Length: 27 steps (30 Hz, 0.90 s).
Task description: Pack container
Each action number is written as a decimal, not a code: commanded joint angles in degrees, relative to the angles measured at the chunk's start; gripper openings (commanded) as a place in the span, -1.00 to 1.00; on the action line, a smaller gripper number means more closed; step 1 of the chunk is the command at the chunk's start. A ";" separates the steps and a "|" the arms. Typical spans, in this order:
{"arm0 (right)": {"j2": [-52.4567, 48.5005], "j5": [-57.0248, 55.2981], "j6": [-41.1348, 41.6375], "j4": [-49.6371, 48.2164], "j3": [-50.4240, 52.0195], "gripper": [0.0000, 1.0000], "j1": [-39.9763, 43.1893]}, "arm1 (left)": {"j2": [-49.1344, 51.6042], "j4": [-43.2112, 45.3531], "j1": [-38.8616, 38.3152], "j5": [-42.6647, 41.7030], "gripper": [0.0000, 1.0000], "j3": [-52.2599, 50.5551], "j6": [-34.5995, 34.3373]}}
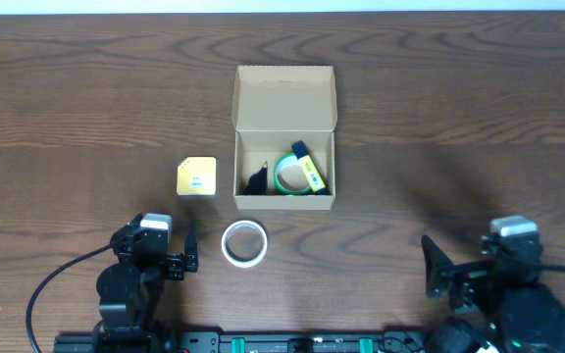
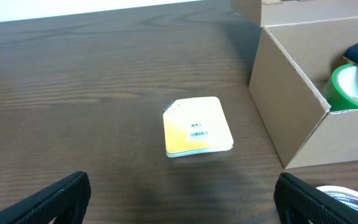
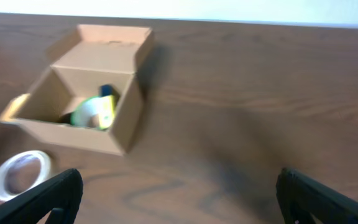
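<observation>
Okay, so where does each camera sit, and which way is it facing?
Overhead: above the table, looking straight down at cardboard box, yellow pad, white tape roll; left arm and right arm along the near edge.
Left wrist: low on the left arm, facing forward at the pad, box to its right; left gripper open, fingers in the bottom corners.
Right wrist: higher up, facing forward-left at the box; right gripper open, fingers likewise.
Shared: both wrist views show the box and white tape roll.

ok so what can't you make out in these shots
Black item inside the box: overhead view, too small and dark to identify.
Yellow pad label: left wrist view, print too small.
White tape roll: left wrist view, cut by the bottom edge.
Box contents: right wrist view, blurred.
</observation>
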State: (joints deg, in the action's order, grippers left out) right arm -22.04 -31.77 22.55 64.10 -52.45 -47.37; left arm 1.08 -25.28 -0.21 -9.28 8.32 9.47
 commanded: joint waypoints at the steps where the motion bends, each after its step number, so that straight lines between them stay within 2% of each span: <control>1: 1.09 -5.73 -8.83 -4.07 6.73 0.99 3.69 | -0.07 -0.17 0.20 -0.66 0.91 -0.98 0.83; 4: 3.76 -1.11 -14.43 -17.22 18.03 0.99 13.46 | -0.07 -0.17 0.20 -0.68 0.91 -0.98 0.83; 7: 6.69 14.95 -22.73 -31.28 28.79 0.98 26.77 | -0.07 -0.17 0.20 -0.68 0.91 -0.98 0.83; 12: 12.37 26.16 -23.12 -33.46 35.56 0.99 40.39 | -0.07 -0.17 0.20 -0.68 0.91 -0.98 0.83; 21: 16.37 27.50 -23.08 -31.93 40.50 0.99 43.28 | -0.07 -0.17 0.20 -0.68 0.91 -1.01 0.83; 27: 16.35 27.52 -23.04 -26.05 41.00 0.99 43.28 | -0.07 -0.17 0.20 -0.68 0.91 -1.01 0.83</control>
State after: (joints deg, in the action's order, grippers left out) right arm -6.20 -4.64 0.36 36.77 -11.81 -4.71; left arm 1.08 -25.26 -0.21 -9.52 8.32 9.47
